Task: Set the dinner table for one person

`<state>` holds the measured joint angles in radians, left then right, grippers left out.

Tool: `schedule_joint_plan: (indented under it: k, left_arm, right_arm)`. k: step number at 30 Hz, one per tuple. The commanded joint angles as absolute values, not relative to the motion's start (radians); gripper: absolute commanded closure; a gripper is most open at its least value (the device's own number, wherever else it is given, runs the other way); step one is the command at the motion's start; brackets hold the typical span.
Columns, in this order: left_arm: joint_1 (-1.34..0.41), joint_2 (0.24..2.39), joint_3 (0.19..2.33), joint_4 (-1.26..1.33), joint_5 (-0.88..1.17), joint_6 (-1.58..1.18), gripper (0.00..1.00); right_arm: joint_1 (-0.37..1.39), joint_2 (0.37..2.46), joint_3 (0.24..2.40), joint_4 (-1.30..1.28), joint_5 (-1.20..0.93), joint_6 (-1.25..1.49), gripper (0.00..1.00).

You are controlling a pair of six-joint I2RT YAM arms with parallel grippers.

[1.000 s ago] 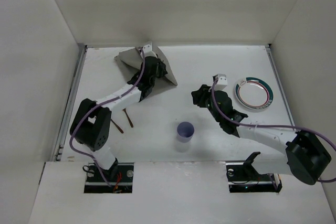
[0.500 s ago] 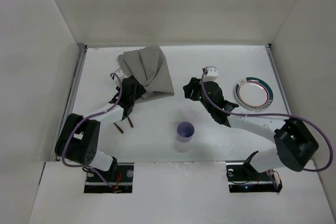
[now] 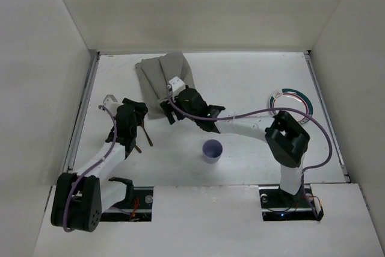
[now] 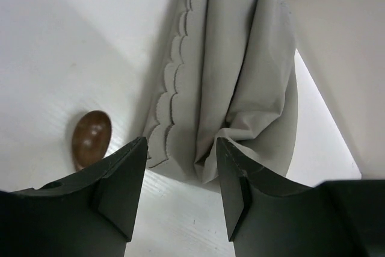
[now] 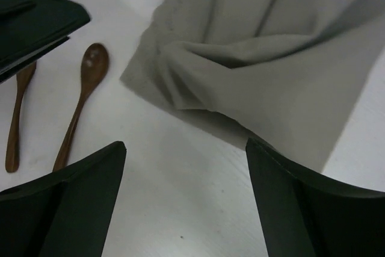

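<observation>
Since a sec ago things shifted on the dinner table [image 3: 252, 82], the big white top filling the enclosure ahead of both bases. Left gripper [image 4: 180, 170] backed off the grey placemat [image 3: 167, 76], and right gripper [image 5: 183, 167] swung over to it from the plate side. Both jaws are apart w/ nothing held. Mat's rumpled far-left, so imo flattening's next. Wooden spoons [image 5: 84, 97] lie beside it. Purple cup [image 3: 212, 150] mid-table looks empty. Green-rimmed plate [image 3: 290, 91] is bare, partly under the right arm.
</observation>
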<state>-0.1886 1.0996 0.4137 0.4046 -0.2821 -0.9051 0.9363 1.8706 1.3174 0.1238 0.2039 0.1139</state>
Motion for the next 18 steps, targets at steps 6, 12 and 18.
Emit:
schedule_joint_plan:
  k: [6,12,18]
  left_arm:
    - [-0.108,0.988,0.357,0.411,-0.203,-1.038,0.53]
    - [-0.024,0.957,0.354,0.439,-0.138,-1.075,0.53]
    - [0.053,0.95,0.336,0.468,-0.098,-1.094,0.53]
  right_arm:
    - [0.982,2.038,1.661,-0.095,0.186,-0.213,0.01]
    - [0.973,2.161,1.874,-0.297,0.173,-0.291,0.0]
    - [0.963,2.296,2.09,-0.507,0.15,-0.363,0.02]
